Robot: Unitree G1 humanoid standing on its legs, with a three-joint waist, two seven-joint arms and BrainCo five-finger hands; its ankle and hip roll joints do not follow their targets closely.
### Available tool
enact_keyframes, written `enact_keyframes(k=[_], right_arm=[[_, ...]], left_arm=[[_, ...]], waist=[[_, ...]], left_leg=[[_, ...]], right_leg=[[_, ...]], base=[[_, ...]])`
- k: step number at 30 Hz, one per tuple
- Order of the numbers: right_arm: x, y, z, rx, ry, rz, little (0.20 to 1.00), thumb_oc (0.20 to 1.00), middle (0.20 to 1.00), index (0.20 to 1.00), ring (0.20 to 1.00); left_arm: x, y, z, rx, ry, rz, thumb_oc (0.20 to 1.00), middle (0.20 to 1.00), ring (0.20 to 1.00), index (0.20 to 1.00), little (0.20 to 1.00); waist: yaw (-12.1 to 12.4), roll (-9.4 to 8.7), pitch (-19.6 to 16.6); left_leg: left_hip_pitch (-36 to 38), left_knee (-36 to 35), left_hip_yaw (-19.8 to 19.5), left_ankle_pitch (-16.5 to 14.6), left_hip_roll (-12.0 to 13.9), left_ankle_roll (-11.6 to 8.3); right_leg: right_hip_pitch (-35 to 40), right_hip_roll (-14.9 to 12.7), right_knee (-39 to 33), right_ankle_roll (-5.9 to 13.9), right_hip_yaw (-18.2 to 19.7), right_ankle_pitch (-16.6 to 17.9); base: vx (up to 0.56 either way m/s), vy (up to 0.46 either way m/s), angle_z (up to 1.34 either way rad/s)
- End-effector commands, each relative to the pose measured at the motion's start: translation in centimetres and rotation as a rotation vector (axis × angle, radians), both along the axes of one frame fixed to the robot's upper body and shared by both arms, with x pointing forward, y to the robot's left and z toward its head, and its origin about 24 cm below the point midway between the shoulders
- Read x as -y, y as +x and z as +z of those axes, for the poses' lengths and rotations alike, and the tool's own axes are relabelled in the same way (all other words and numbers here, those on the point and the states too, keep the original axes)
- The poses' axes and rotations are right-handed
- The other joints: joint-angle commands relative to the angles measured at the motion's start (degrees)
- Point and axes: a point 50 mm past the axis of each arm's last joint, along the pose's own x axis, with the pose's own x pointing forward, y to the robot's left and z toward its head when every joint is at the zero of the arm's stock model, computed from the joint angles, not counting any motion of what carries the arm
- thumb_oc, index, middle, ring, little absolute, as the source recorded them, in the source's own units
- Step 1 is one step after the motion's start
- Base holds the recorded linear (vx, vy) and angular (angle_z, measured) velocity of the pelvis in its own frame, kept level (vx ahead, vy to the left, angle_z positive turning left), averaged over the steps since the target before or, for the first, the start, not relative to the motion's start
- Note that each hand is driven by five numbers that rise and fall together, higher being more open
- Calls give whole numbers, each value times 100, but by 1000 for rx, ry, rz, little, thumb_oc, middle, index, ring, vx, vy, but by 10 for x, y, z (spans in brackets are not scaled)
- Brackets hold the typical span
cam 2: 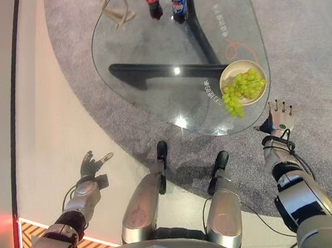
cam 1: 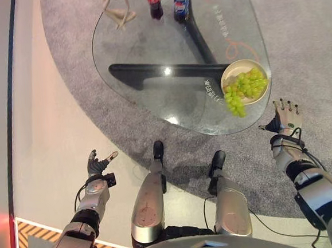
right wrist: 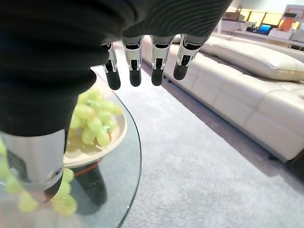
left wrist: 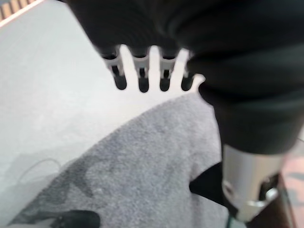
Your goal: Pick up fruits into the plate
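Grey carpet [cam 1: 296,27] lies under the glass table [cam 1: 148,45]. From the left eye view I see grapes [cam 1: 241,89] spilling over the plate [cam 1: 233,70] at right of centre; my right hand [cam 1: 286,116] hangs open just below, my left hand [cam 1: 97,164] open at lower left. Right wrist view: straight fingers [right wrist: 134,76], sofa [right wrist: 247,80] beyond. I fear the overhanging bunch could slide off. Two bottles [cam 1: 168,0] are cut off at the top.
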Motion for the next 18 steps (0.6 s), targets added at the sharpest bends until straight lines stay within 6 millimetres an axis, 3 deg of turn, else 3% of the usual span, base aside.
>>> enact_keyframes(k=[1,6,9,13,18], right_arm=[[0,-40,-39,-88,58,-34,1000,1000,1000,1000,1000],[-14,-97,-92,-359,184,-53,1000,1000,1000,1000,1000],[-24,-124,-118,-564,399,-101,1000,1000,1000,1000,1000],[-35,-147,-138,-717,658,-205,1000,1000,1000,1000,1000],[-38,-159,-146,-749,791,-298,1000,1000,1000,1000,1000]], left_arm=[[-7,-33,-24,-115,39,-17,1000,1000,1000,1000,1000],[-7,-72,-53,-379,57,-137,1000,1000,1000,1000,1000],[-4,-90,-66,-561,124,-297,1000,1000,1000,1000,1000],[-2,-102,-73,-684,129,-380,1000,1000,1000,1000,1000],[2,-107,-76,-716,147,-448,1000,1000,1000,1000,1000]], waist=[[-185,-342,-787],[-437,-420,-1472],[-549,-419,-1803],[-656,-394,-2074],[-725,-361,-2224]], left_leg=[[231,190,324,-1028,-241,139],[746,-48,584,-1027,-61,94],[981,-93,693,-1076,24,67],[1213,-107,738,-1153,109,66],[1416,-116,758,-1211,148,60]], right_leg=[[118,228,32,-2,79,-297],[589,240,-185,28,144,-315],[816,236,-294,34,191,-336],[1003,270,-295,7,308,-438],[1185,321,-318,-27,398,-516]], base=[[80,38,-14],[112,38,-16],[108,13,-23],[85,-3,-17],[41,-3,-17]])
